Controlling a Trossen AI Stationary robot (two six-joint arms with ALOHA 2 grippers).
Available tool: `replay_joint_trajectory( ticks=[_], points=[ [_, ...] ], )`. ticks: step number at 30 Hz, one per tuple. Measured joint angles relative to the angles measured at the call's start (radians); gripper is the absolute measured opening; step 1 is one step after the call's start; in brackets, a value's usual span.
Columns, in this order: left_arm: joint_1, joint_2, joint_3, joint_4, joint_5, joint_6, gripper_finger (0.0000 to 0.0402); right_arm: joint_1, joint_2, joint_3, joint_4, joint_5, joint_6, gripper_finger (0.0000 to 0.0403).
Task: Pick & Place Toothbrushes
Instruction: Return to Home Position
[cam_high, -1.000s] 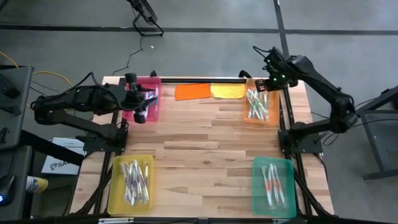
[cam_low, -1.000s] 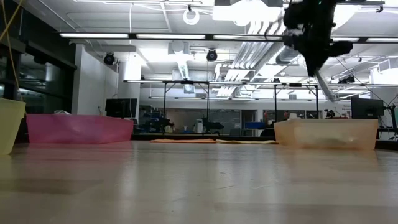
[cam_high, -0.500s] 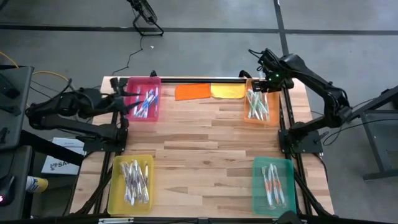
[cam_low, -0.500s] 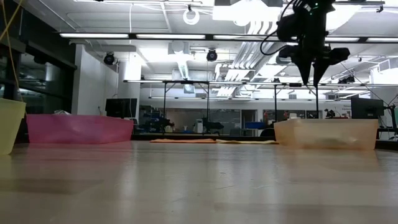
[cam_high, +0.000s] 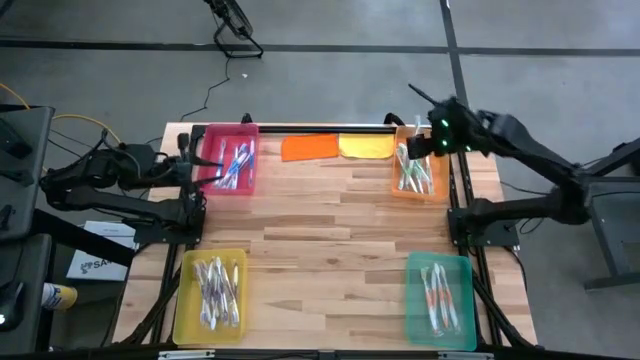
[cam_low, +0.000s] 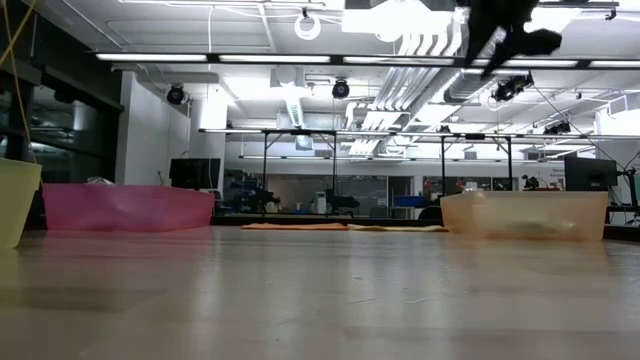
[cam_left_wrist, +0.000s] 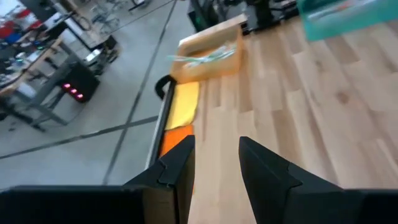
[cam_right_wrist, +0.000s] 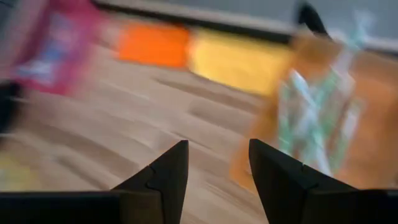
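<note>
Toothbrushes lie in four trays: a pink tray at the far left, an orange tray at the far right, a yellow tray at the near left and a green tray at the near right. My left gripper stands open over the left part of the pink tray, with nothing between its fingers. My right gripper hangs open, high above the orange tray's far end, also with nothing between its fingers. The green-and-white toothbrushes lie below it in the orange tray.
An orange cloth and a yellow cloth lie flat at the far edge between the pink and orange trays. A black rail runs along that edge. Bare wood fills the table's middle.
My right gripper held a thin stick over the orange tray, opened and let it go, then rose and tipped. My left gripper drew back over the pink tray toward the table's left edge and sank a little.
</note>
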Motion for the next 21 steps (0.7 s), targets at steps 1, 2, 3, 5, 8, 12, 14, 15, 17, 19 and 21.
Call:
replay_joint_trajectory(
  ticks=[1, 2, 3, 5, 8, 12, 14, 15, 17, 19, 21],
  points=[
    [0.0, -0.001, -0.017, 0.017, 0.017, -0.001, 0.012, 0.065, -0.024, 0.0, 0.035, 0.035, 0.027, 0.0162],
    [0.0, -0.005, -0.042, 0.041, 0.032, -0.001, 0.012, 0.132, -0.042, 0.0, 0.07, 0.067, 0.044, 0.0162],
    [0.0, -0.016, -0.072, 0.069, 0.047, -0.003, 0.012, 0.204, -0.051, 0.0, 0.116, 0.094, 0.045, 0.0162],
    [0.0, -0.053, -0.149, 0.144, 0.08, -0.015, 0.012, 0.342, -0.057, 0.001, 0.192, 0.154, 0.05, 0.0162],
    [0.0, -0.105, -0.279, 0.289, 0.121, -0.048, 0.012, 0.52, -0.051, -0.05, 0.362, 0.273, 0.062, 0.0161],
    [0.0, -0.181, -0.422, 0.464, 0.216, -0.066, 0.012, 0.685, -0.052, -0.234, 0.766, 0.351, 0.015, 0.0161],
    [-0.001, -0.208, -0.484, 0.558, 0.225, -0.079, 0.012, 0.732, -0.05, -0.357, 0.984, 0.349, -0.011, 0.0161],
    [0.0, -0.227, -0.517, 0.598, 0.225, -0.08, 0.012, 0.752, -0.049, -0.42, 1.097, 0.347, -0.019, 0.0161],
    [0.0, -0.262, -0.574, 0.656, 0.224, -0.08, 0.012, 0.777, -0.055, -0.547, 1.309, 0.343, -0.032, 0.0161],
    [0.0, -0.293, -0.618, 0.685, 0.218, -0.081, 0.012, 0.791, -0.096, -0.664, 1.46, 0.321, -0.038, 0.0161],
    [0.0, -0.323, -0.647, 0.685, 0.212, -0.09, 0.012, 0.796, -0.151, -0.767, 1.577, 0.3, -0.04, 0.0161]
  ],
)
